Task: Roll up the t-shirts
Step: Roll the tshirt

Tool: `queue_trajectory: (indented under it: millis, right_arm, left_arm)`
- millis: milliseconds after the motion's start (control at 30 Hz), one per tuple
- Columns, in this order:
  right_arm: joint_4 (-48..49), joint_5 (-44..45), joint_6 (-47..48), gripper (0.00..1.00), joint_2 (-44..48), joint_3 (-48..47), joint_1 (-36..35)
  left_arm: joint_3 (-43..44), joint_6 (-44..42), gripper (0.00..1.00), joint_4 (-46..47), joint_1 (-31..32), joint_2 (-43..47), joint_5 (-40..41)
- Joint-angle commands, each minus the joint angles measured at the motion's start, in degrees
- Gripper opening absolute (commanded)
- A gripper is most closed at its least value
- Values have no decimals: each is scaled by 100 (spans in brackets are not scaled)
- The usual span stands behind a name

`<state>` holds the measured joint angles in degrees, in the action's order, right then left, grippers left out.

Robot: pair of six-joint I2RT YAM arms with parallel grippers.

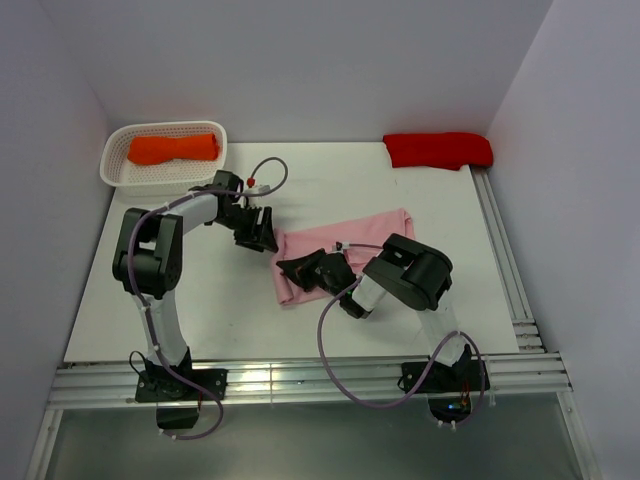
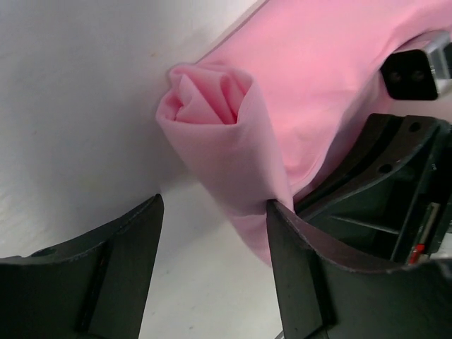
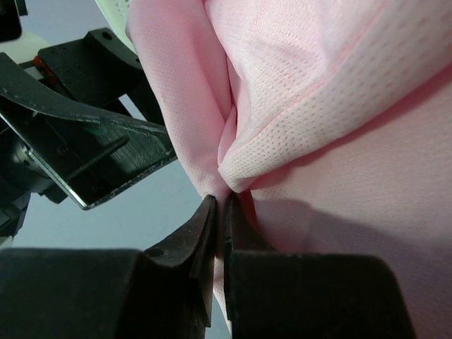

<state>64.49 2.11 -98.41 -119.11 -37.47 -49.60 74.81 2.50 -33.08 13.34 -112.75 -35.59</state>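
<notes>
A light pink t-shirt (image 1: 350,235) lies partly rolled mid-table, and its rolled end (image 2: 212,106) faces the left wrist camera. My left gripper (image 1: 266,240) stands open at that end. In the left wrist view the left gripper (image 2: 215,212) straddles bare table, and its right finger (image 2: 296,261) touches the cloth's edge. My right gripper (image 1: 292,268) is shut on a fold of the pink shirt (image 3: 318,106) at about the middle of its left edge. The jaws of the right gripper (image 3: 222,205) pinch the fabric tight. An orange t-shirt bundle (image 1: 175,148) and a red one (image 1: 438,150) lie further back.
The orange bundle sits in a white mesh basket (image 1: 115,170) at the back left. The red bundle rests at the back right corner by the wall. Rails (image 1: 510,260) run along the table's right and near edges. The two grippers are close together.
</notes>
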Motion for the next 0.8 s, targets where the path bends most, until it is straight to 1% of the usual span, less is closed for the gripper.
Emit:
queue_trajectory:
  millis: [0,300,433,633,767]
  right_arm:
    - [-849,-220,-609,0,-245,65,-14]
    - [-1623,122,-539,0,37,91,-14]
    - [-1790,176,-521,0,98,100,-23]
    - [-2063,219,-469,0,116,-5,-14]
    - [-2317,272,-346,0,204,-49,-23]
  left_arm:
    - [60,251,65,399,19,-159,-615]
    - [184,382,64,407,10,-300,-852]
    - [157,462,63,487,19,-274,-677]
    - [403,532,57,329,54,-432,-36]
    - [614,585,47,188,124,-546,342]
